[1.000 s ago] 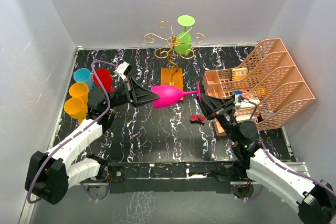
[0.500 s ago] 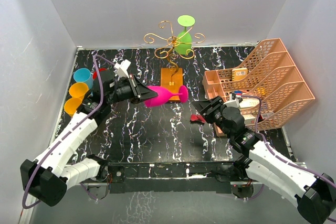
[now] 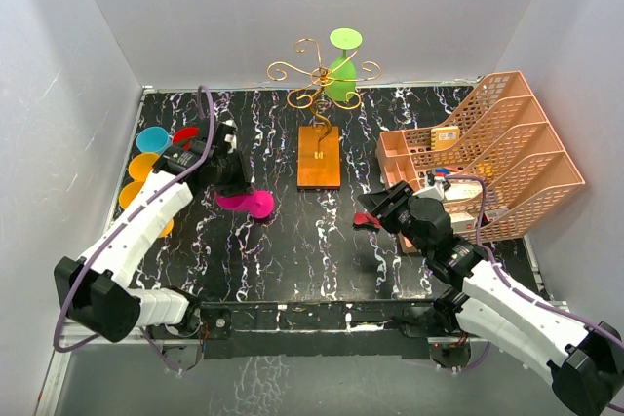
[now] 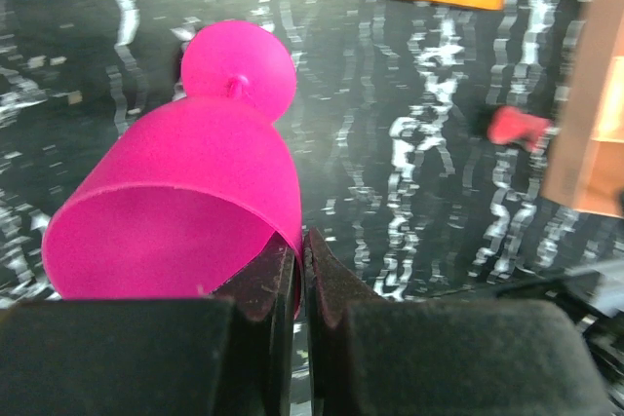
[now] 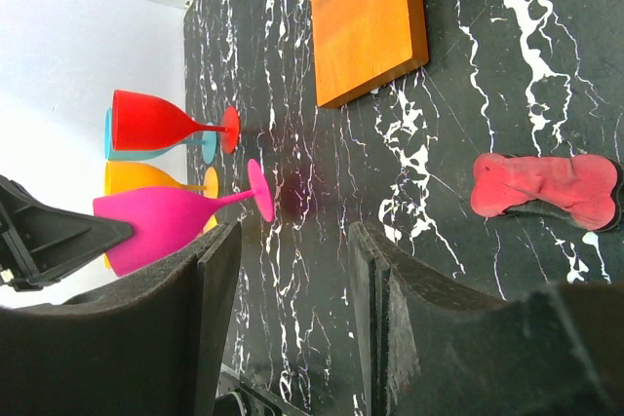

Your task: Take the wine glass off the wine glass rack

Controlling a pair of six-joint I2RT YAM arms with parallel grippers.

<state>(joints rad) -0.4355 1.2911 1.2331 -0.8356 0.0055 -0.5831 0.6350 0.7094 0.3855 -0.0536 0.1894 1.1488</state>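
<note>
**A:** Overhead, you see the magenta plastic wine glass (image 3: 246,202) now lowered left of the gold wire rack (image 3: 319,155), off it.
**B:** Left wrist: left jaws pinch its rim.
**A:** Right wrist: right jaws have spread, released; hand-off's done.
</note>
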